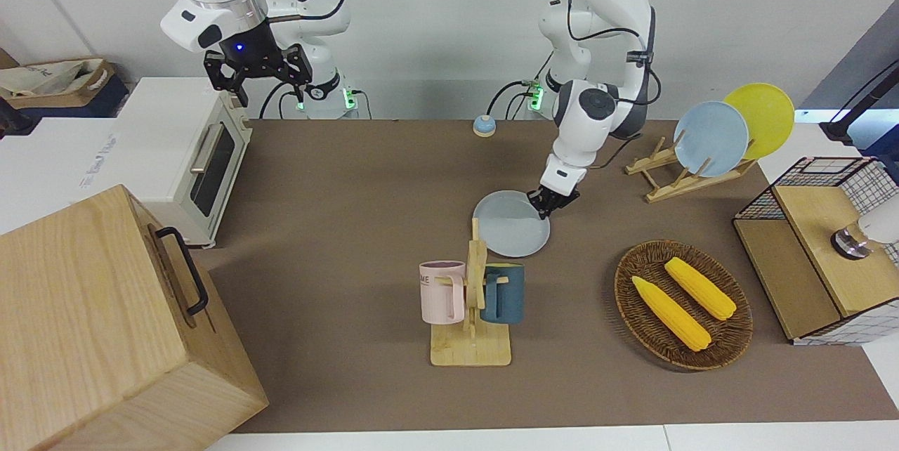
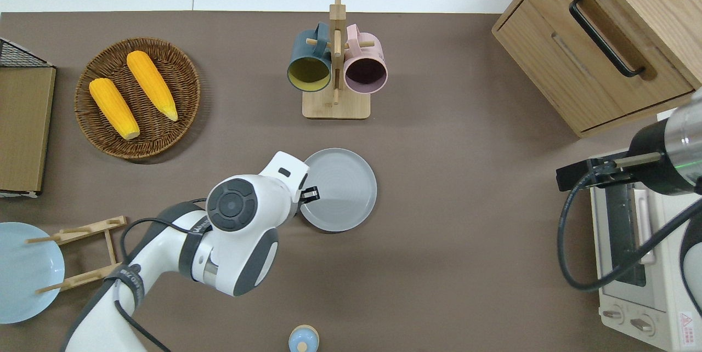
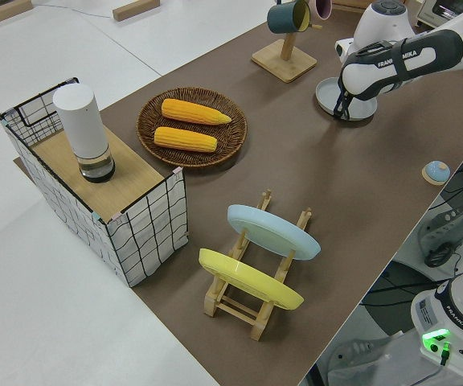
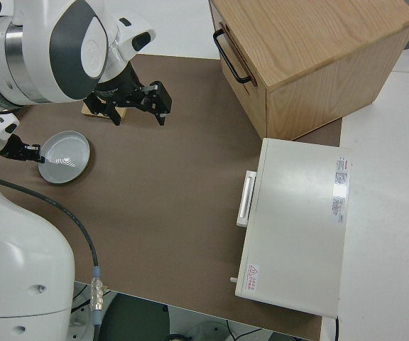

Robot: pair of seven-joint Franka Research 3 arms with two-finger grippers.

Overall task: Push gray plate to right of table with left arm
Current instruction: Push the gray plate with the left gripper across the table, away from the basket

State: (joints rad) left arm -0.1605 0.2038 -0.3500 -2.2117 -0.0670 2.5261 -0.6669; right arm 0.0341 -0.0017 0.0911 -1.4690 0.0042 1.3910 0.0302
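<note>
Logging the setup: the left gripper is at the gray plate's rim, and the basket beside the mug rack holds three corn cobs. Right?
Not quite: the overhead view shows two corn cobs in the basket, not three. The left gripper is indeed at the gray plate rim.

plates x3 [image 1: 511,223] | mugs x2 [image 1: 442,291] | corn x2 [image 1: 671,312] | arms x2 [image 1: 597,114] | poss. 1 bell [image 1: 484,126]

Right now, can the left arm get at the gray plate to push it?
Probably yes. The left gripper is already down at the gray plate's rim, on the left arm's side. Nothing sits between them, and bare table lies toward the right arm's end.
</note>
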